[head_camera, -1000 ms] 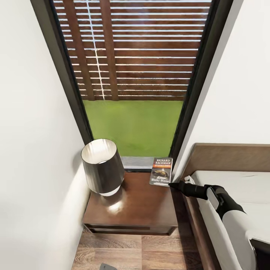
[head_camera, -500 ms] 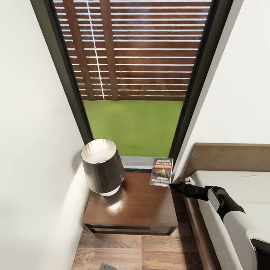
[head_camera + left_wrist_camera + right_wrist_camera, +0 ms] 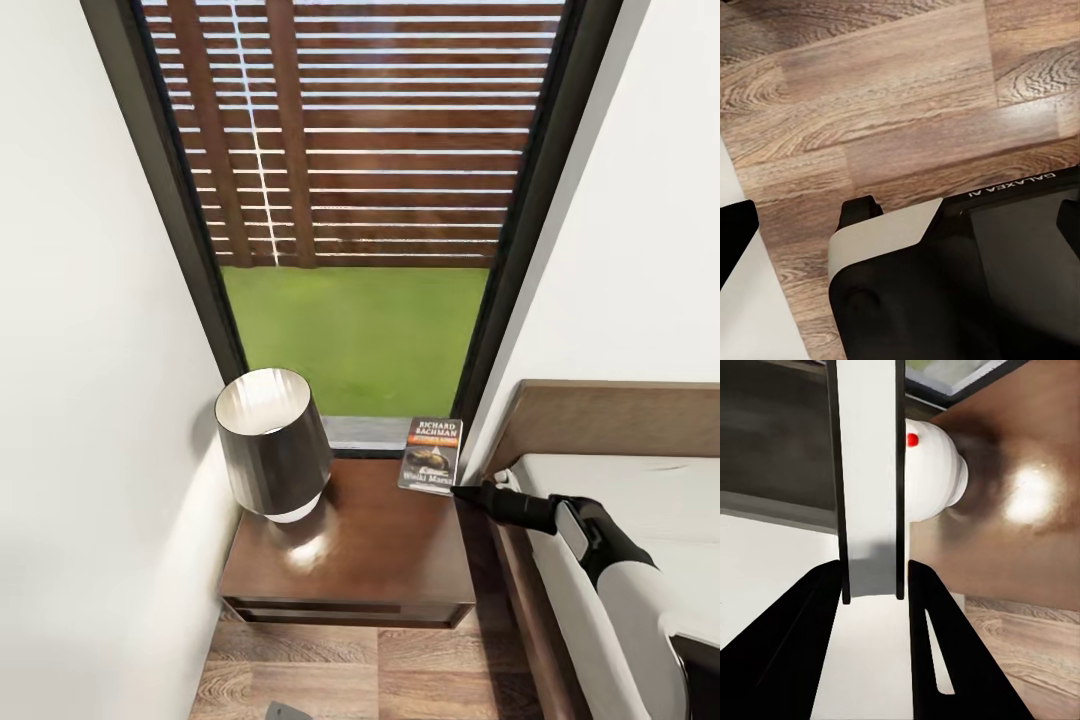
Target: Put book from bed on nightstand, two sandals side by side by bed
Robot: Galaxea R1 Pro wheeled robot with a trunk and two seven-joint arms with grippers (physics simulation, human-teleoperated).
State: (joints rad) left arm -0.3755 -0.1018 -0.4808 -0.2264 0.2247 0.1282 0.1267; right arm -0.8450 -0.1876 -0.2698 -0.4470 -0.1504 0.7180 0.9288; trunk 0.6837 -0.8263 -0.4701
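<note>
The book (image 3: 431,455), dark with an orange band, is over the far right corner of the nightstand (image 3: 370,560), its far end raised toward the window. My right gripper (image 3: 458,489) reaches in from the bed (image 3: 620,480) side and is shut on the book's near corner. In the right wrist view the book's white page edge (image 3: 868,472) stands pinched between the two black fingers (image 3: 795,645). My left gripper (image 3: 904,225) hangs low over the wood floor with dark fingertips at both edges of its view, open and holding nothing. The sandals are out of view.
A dark-shaded lamp (image 3: 272,440) with a white base (image 3: 934,472) stands on the nightstand's left half. A tall dark-framed window (image 3: 360,200) is behind it, white walls on both sides. The brown headboard (image 3: 600,415) is at the right. My own base (image 3: 945,292) is under the left wrist.
The book has shifted slightly away toward the window in my right gripper. The arm and the rest have hardly moved.
</note>
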